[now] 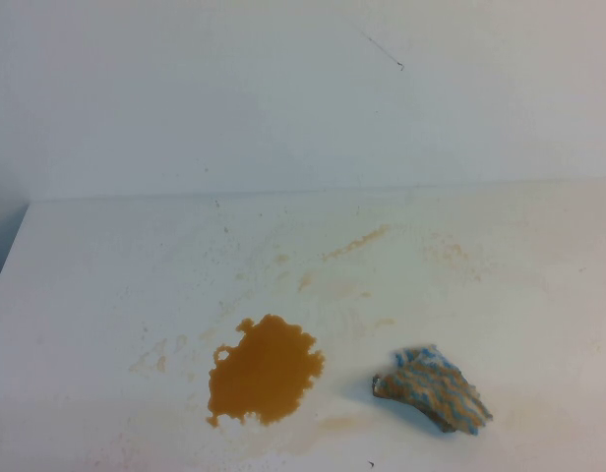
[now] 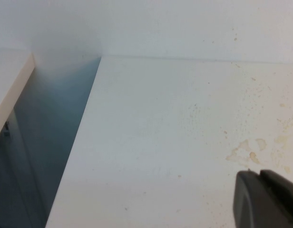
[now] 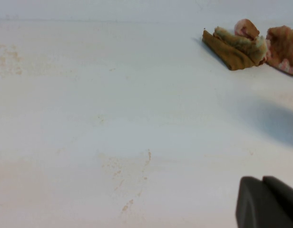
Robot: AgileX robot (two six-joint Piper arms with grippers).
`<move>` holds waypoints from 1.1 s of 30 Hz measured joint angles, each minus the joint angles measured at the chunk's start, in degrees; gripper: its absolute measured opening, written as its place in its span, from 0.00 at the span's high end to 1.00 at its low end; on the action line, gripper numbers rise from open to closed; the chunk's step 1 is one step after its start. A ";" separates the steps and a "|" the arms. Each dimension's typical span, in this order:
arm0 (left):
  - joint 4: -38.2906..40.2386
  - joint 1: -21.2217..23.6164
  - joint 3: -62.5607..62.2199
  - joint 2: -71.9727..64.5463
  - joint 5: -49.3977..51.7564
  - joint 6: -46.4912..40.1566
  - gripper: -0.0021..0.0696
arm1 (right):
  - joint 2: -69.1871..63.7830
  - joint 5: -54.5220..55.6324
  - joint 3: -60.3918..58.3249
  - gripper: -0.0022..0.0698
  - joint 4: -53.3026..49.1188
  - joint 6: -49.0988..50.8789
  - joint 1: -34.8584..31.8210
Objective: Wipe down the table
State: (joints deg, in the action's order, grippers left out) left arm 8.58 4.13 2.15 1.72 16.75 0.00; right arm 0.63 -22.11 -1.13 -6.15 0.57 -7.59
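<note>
An orange-brown puddle (image 1: 264, 371) lies on the white table (image 1: 106, 295), near the front and left of centre. To its right rests a crumpled blue-and-white cloth (image 1: 433, 388), stained orange. Neither arm appears in the high view. In the left wrist view my left gripper (image 2: 259, 172) hovers over the table's left part, shut, its dark fingers pressed together on nothing. My right gripper (image 3: 262, 179) is shut and empty too, low over bare table. Stained crumpled rags (image 3: 234, 45) lie far ahead of it.
Dried orange smears (image 1: 357, 241) streak the middle and back of the table. The table's left edge (image 2: 75, 166) drops into a dark gap beside a white ledge (image 2: 13, 80). A white wall (image 1: 283, 88) stands behind the table.
</note>
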 joint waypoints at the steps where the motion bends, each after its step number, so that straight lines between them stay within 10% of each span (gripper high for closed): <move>1: 0.00 0.00 0.00 0.00 0.00 0.00 0.97 | 0.00 0.00 0.00 0.97 0.00 0.00 0.00; 33: 0.00 0.00 0.00 0.00 0.00 0.00 0.97 | 0.00 36.94 6.88 0.97 3.23 1.67 0.00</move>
State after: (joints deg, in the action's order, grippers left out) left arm 8.58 4.13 2.15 1.72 16.75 0.00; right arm 0.63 14.83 5.75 -2.91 2.24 -7.59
